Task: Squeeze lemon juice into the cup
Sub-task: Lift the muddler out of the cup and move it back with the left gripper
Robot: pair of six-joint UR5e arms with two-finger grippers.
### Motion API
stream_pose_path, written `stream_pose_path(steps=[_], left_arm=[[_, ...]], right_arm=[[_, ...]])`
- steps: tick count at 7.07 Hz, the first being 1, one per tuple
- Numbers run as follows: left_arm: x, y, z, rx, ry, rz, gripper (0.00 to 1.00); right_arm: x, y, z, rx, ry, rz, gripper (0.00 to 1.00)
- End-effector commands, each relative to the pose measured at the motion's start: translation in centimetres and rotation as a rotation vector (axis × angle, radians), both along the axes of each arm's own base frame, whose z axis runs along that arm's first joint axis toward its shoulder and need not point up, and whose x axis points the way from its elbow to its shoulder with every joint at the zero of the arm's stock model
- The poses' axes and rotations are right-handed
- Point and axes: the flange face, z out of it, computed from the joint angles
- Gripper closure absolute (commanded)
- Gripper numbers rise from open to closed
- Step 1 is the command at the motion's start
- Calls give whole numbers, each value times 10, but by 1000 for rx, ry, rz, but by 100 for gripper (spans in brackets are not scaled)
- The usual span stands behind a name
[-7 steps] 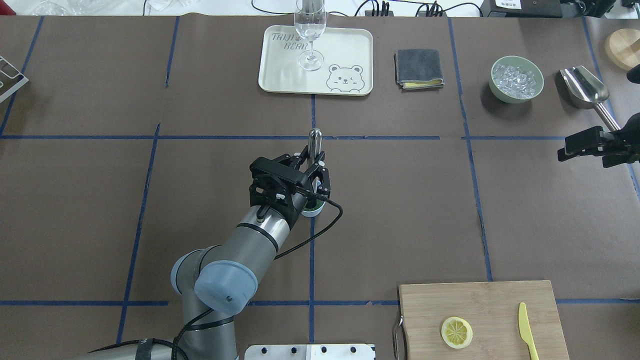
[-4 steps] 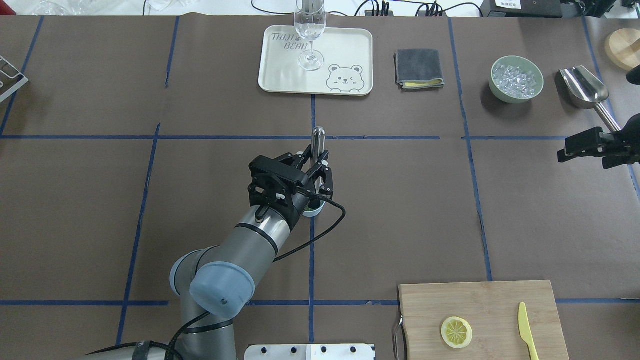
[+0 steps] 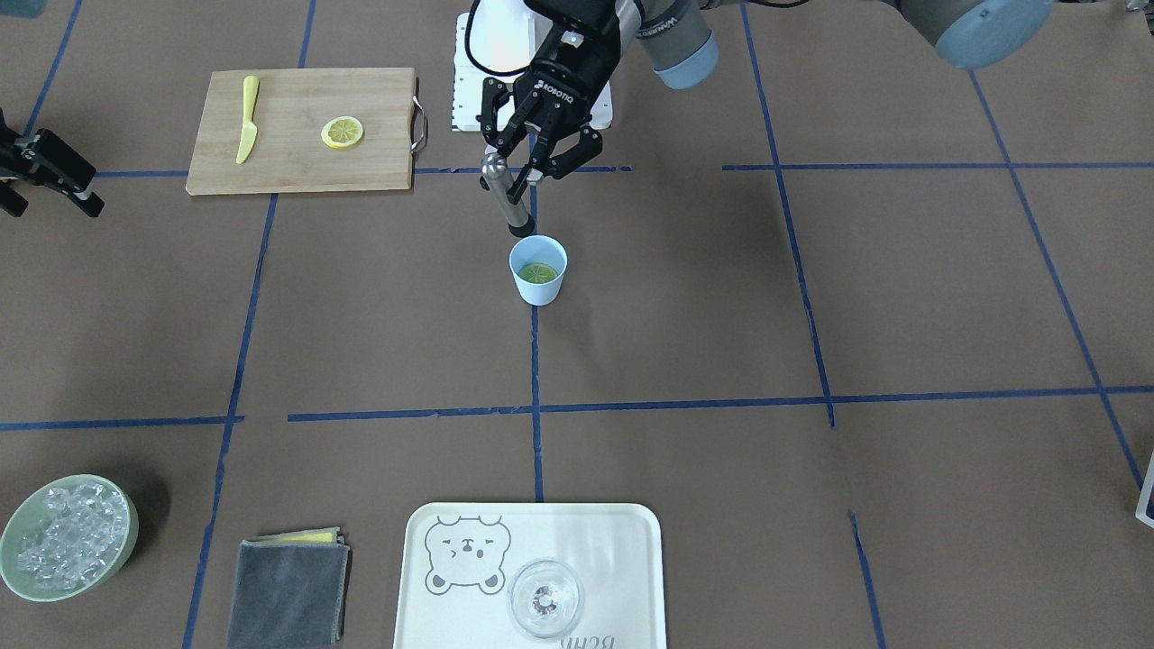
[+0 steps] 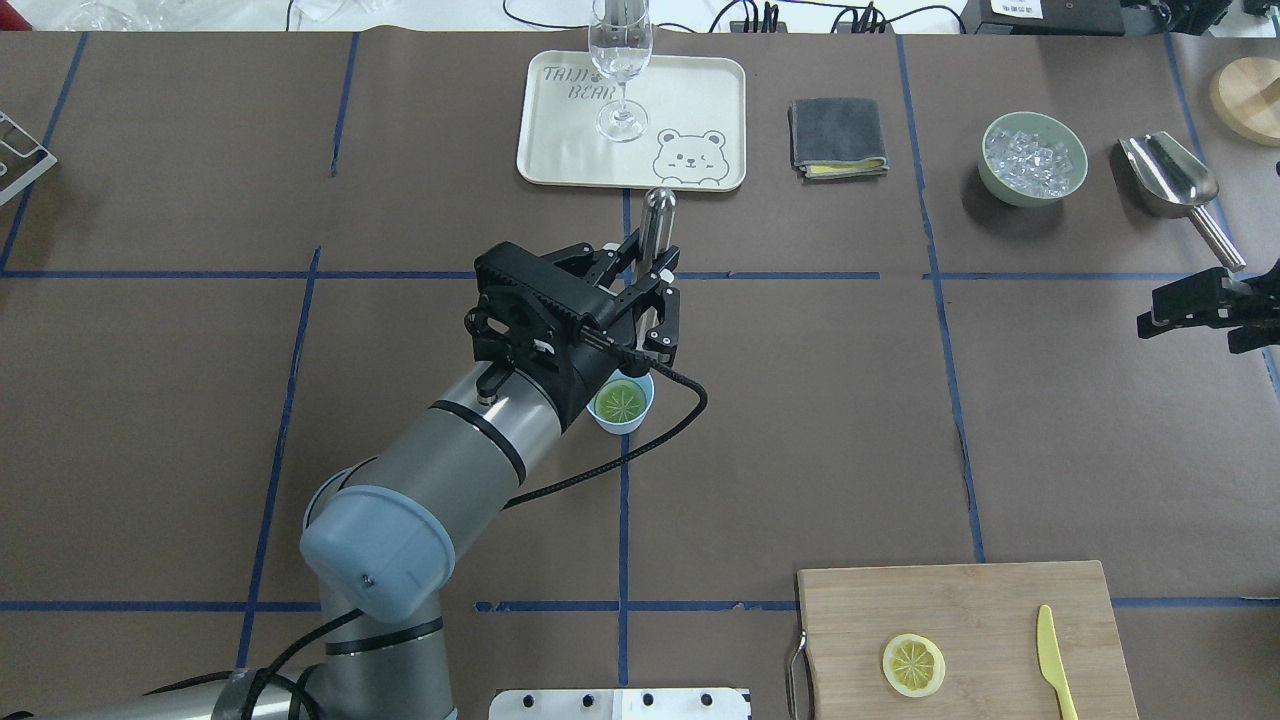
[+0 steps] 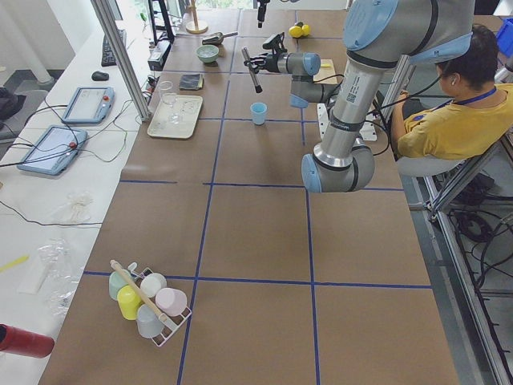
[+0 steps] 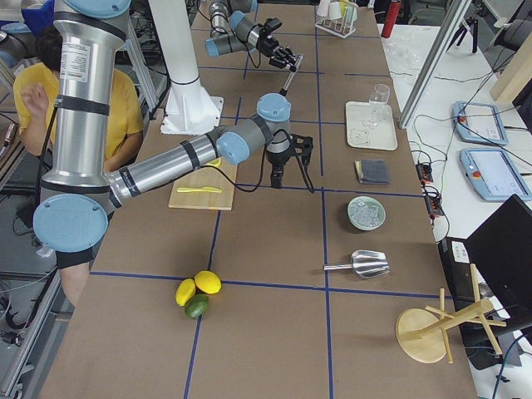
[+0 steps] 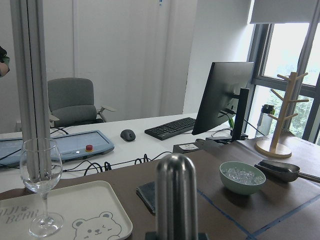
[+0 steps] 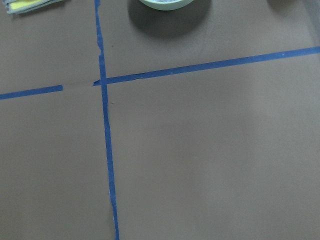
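Diffuse overhead lighting; every view was adequately exposed.
Shadows on the table [image 3: 721, 342] were soft-edged, the darkest lying beside the bowl [image 3: 132, 539]. The interior of the cup [image 3: 538, 270] was evenly lit. In the left wrist view, the window [image 7: 285, 47] was overexposed and the near metal rod [image 7: 176, 195] was slightly soft. The side views showed wide-angle bending at the edges.

Around your brown-papered bench [image 4: 150, 400], gridded with blue tape [image 4: 150, 274], you have a white wall [image 7: 125, 50], a grey office chair [image 7: 70, 107] behind a white desk [image 7: 107, 126] with a dark monitor [image 7: 220, 95], and daylight coming through the window [image 7: 285, 50], where green leaves show beyond the dark frame.
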Motion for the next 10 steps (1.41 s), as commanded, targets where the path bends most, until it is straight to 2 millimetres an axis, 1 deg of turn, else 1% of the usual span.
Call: stream_pose_path(steps=[1,2,3,4,5,6,7,8,9,10], left_arm=[[-39,-52,34,-81,-239,121,100],[-61,-71,65,-152,-329,157,100],[-84,-85,105,-207,-384,153,100],[-109,-99,140,-259,-418,188,100],[-137,-109,181,-343,-449,206,100],[-169,-128,214,-462,-438,229,100],[-190,-144,236,-628,-445,291,100],[-194,-146,257,-761,-509,315,100],[-193,-150,291,-888,-588,311,100],[-219,-142,335,-981,-601,321,100]], right_arm=[[9,6,11,-24,12,11,0],[10,9,16,-33,17,11,0],[10,9,22,-43,22,9,0],[9,8,25,-26,23,-1,0],[7,4,39,-11,26,-16,0],[5,0,52,18,12,-19,0],[4,-3,66,30,6,-19,0],[2,-3,66,44,-19,-29,0],[2,1,64,38,-40,-42,0],[3,1,63,41,-42,-42,0]])
